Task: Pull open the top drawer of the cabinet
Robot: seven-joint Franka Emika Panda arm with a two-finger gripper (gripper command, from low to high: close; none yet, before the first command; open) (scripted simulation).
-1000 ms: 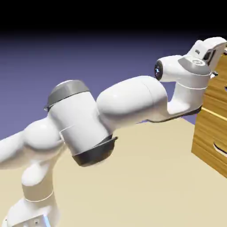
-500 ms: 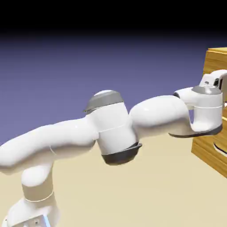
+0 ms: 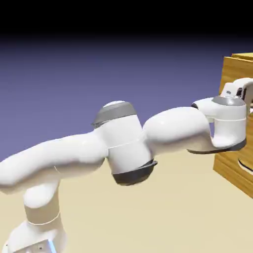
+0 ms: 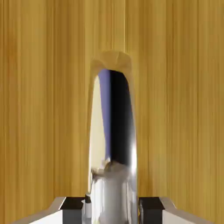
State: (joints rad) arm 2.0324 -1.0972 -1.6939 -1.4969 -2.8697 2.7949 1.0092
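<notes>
The cabinet [image 3: 231, 165] of golden-brown wood stands at the exterior view's right edge. Its top drawer [image 3: 231, 74] sticks out a little toward the arm. My hand [image 3: 238, 92] is pressed up to that drawer's front, and its fingers are cut off by the picture's edge. In the hand view the drawer's wood panel [image 4: 43, 109] fills the picture. The shiny metallic bar handle [image 4: 112, 131] runs up the middle, and my gripper [image 4: 111, 211] is shut on it, one grey fingertip on each side.
A lower drawer with a dark curved handle [image 3: 246, 166] sits under my wrist. My forearm and elbow [image 3: 123, 143] stretch level across the tan table [image 3: 163, 217] from the lower left.
The arm has swung down from higher up in front of the cabinet and stretched out to the top drawer's front. Since half a second ago the drawer's front edge has shifted slightly left, toward the arm.
</notes>
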